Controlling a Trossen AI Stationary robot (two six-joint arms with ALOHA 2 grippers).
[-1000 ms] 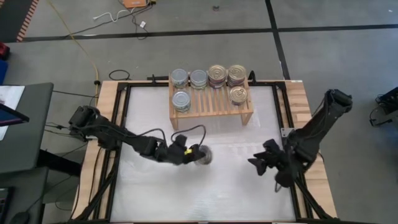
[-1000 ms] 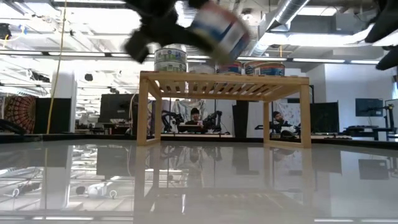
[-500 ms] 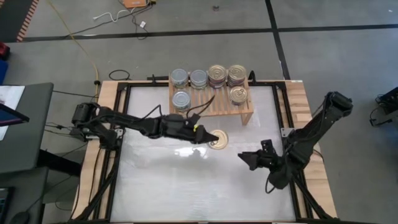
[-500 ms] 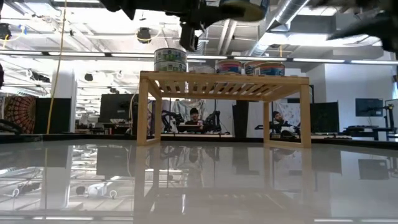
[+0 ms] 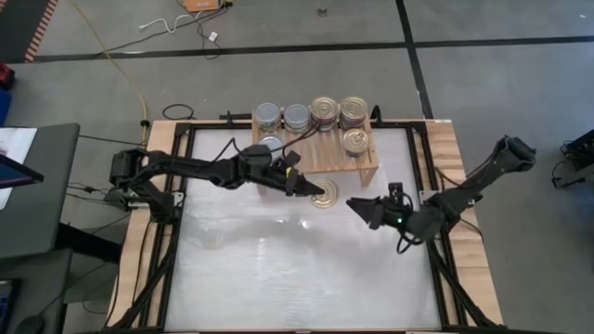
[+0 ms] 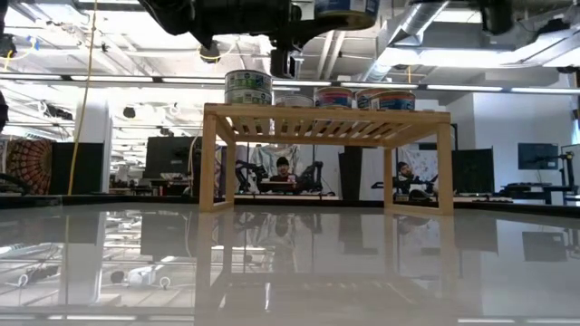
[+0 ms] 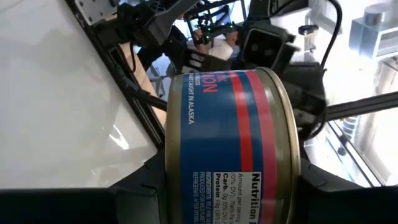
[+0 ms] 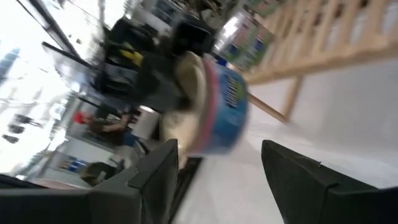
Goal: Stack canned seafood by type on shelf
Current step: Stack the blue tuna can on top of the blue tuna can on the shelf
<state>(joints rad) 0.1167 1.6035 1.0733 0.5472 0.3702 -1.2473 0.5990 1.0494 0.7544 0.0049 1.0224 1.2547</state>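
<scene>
The shelf (image 5: 320, 158), a light-wood rack at the table's far middle, carries silver-topped tins (image 5: 296, 116) on its left and gold-lidded tins (image 5: 353, 111) on its right. My left gripper (image 5: 310, 190) reaches in from the left and is shut on a blue-and-red tin with a gold lid (image 5: 325, 197), which hangs in the air just in front of the shelf's near edge. My right gripper (image 5: 357, 207) is open and points at this tin (image 8: 217, 112) from the right, a short way off, touching nothing. My left gripper pinches the tin between its two fingers. The left wrist view shows the label wall facing out and a finger at each gold-rimmed flat end (image 7: 174, 186). The fingers come level from the table's left. The tin is lifted clear, gold lid (image 5: 328, 198) up.
The shelf's front row has a silver tin (image 5: 270, 144), partly under my left arm, and a gold one (image 5: 356, 141), with bare slats between them. Black frame rails (image 5: 186, 186) run along the table's sides. The white tabletop (image 5: 297, 269) is bare in front.
My left gripper has carried the tin up and toward the far right, close to the shelf's near edge. Its wrist has rolled, bringing the tin's gold lid to face up. My right gripper has risen, tipped level and swung toward the far left, toward the tin.
</scene>
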